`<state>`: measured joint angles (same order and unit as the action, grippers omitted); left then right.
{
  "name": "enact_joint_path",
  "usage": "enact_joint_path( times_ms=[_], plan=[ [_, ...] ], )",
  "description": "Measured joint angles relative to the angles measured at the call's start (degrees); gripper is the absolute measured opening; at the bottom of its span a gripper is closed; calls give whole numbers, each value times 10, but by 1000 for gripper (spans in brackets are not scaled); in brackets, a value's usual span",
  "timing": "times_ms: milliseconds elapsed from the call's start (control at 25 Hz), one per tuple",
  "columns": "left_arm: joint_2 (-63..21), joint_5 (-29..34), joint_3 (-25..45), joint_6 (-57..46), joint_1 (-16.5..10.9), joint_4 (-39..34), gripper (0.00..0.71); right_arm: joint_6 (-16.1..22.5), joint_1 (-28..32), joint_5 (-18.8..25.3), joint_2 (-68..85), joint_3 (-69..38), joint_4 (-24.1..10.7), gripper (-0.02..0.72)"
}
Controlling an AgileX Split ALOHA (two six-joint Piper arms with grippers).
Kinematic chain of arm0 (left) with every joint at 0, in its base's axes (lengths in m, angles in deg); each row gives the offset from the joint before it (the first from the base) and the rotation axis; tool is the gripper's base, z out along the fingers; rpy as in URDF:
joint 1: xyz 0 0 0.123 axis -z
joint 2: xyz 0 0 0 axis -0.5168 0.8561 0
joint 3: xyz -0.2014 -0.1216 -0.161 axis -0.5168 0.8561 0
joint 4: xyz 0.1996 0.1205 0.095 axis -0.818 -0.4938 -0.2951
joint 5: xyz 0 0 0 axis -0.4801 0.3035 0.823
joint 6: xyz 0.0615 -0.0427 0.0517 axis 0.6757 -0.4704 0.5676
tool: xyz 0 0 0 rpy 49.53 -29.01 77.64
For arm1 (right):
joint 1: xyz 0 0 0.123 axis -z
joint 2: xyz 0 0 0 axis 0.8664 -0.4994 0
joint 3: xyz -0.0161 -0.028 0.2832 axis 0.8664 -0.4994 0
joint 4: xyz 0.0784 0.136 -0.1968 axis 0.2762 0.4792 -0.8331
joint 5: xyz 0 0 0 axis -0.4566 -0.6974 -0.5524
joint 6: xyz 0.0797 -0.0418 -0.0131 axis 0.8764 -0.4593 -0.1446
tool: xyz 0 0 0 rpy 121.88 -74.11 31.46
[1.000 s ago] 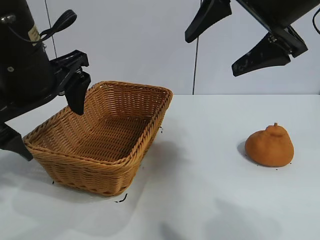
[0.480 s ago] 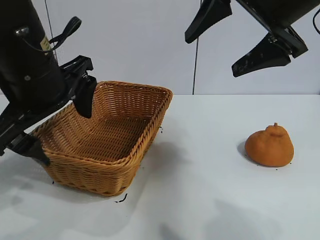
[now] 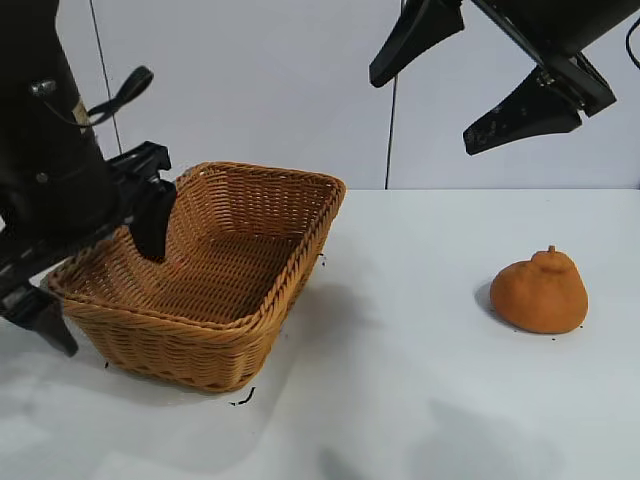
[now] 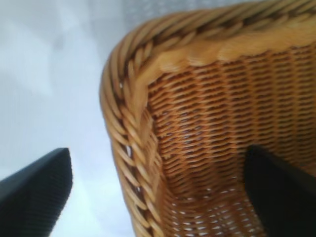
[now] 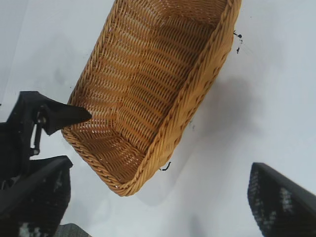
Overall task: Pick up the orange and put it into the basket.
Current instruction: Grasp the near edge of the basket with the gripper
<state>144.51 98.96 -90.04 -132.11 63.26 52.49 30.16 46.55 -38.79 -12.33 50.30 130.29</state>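
The orange (image 3: 540, 293), lumpy with a knobbed top, sits on the white table at the right, apart from both grippers. The wicker basket (image 3: 262, 300) stands at the left. It also shows in the left wrist view (image 4: 123, 123) and the right wrist view (image 5: 197, 94). My left gripper (image 3: 100, 270) is open and straddles the basket's near-left corner, one finger inside and one outside the wall; the left wrist view (image 4: 158, 158) shows the rim between its fingers. My right gripper (image 3: 422, 110) is open and empty, high above the table's middle; its fingers frame the right wrist view (image 5: 159, 168).
The white table (image 3: 400, 380) runs from the basket to the orange. Small black marks (image 3: 243, 400) lie by the basket's front corner. The left arm (image 5: 34, 123) shows at the basket's end in the right wrist view.
My left gripper swung right along the basket's left rim, then came back left and a little lower. The right gripper, the orange and the basket have not moved.
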Motion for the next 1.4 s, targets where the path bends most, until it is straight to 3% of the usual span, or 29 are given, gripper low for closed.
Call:
enact_joint_path(
  times_ms=[480, 840, 1080, 1160, 1320, 1400],
  plan=[
    [79, -61, 0, 22, 1, 21, 668, 0, 0, 0, 0, 0, 0, 696],
    [76, -67, -1, 23, -5, 22, 473, 0, 0, 0, 0, 0, 0, 696],
    [76, -67, -1, 23, -11, 22, 437, 0, 0, 1, 0, 0, 0, 696],
    [76, -67, -1, 23, -11, 22, 386, 0, 0, 1, 0, 0, 0, 696],
    [76, -64, -1, 23, -11, 24, 187, 0, 0, 1, 0, 0, 0, 696],
    [76, -69, -1, 17, -13, 27, 125, 0, 0, 1, 0, 0, 0, 696]
  ],
)
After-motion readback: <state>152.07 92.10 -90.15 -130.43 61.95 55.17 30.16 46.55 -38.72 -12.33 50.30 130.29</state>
